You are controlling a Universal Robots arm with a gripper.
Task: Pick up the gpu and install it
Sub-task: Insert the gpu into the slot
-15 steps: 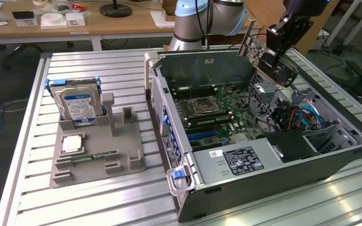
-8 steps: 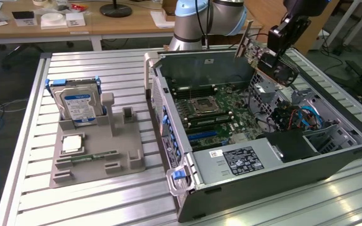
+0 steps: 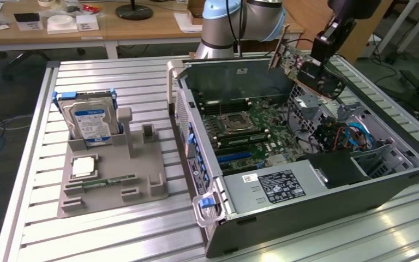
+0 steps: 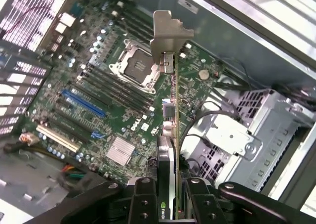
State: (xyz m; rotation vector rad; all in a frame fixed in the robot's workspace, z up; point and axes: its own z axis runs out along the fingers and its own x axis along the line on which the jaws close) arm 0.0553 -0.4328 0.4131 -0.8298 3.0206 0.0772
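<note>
The gpu point(image 3: 300, 61) hangs in the air over the far right part of the open computer case point(image 3: 297, 191), tilted, with my gripper point(image 3: 317, 65) shut on it. In the wrist view the gpu point(image 4: 170, 135) appears edge-on, its silver bracket point(image 4: 168, 33) pointing away from me and its near end clamped between my fingers point(image 4: 143, 204). The green motherboard point(image 4: 113, 95) lies below it, with a blue slot point(image 4: 83, 103) and the processor socket point(image 4: 134, 68). The card is well above the board and touches nothing.
A silver drive cage point(image 4: 237, 135) and loose cables lie beside the card inside the case. On the exterior view's left, a grey holder point(image 3: 111, 174) carries a hard drive point(image 3: 89, 120), a RAM stick point(image 3: 109, 182) and a processor chip point(image 3: 83, 166). The robot base point(image 3: 231, 27) stands behind the case.
</note>
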